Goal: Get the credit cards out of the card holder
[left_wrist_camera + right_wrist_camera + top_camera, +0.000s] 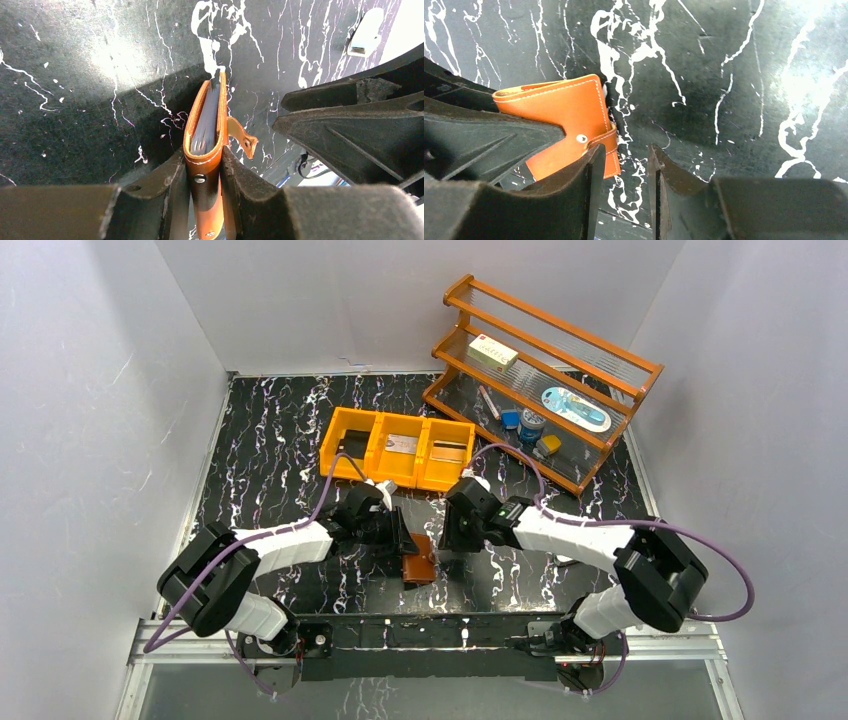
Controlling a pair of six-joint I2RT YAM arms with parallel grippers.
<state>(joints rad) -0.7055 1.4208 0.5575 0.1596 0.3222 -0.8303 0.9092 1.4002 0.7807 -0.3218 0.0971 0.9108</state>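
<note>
The left gripper (205, 162) is clamped on the wallet (205, 125), pinching its folded spine so it stands on edge over the table (75, 75). The tab (243, 139) sticks out at 3 o'clock, unsnapped. Grey-blue layers show between the leather covers, and I cannot tell whether they are sleeves or cards.

The right gripper (624, 155) has its jaws a little apart with nothing between them. From its wrist view the wallet lies at 10 o'clock of the gap, just beside the left finger and outside the jaws. From above, the wallet sits at 6 o'clock of the bin (340, 435), between the two grippers.

The step in hand looks like steadying the holder for extraction, with no card yet in the right jaws. The next move likely calls for the right gripper to swing round to the open mouth, line its narrow gap up with one thin edge, and pinch without catching a sleeve. The left grip must stay firm so the wallet does not twist.
</note>
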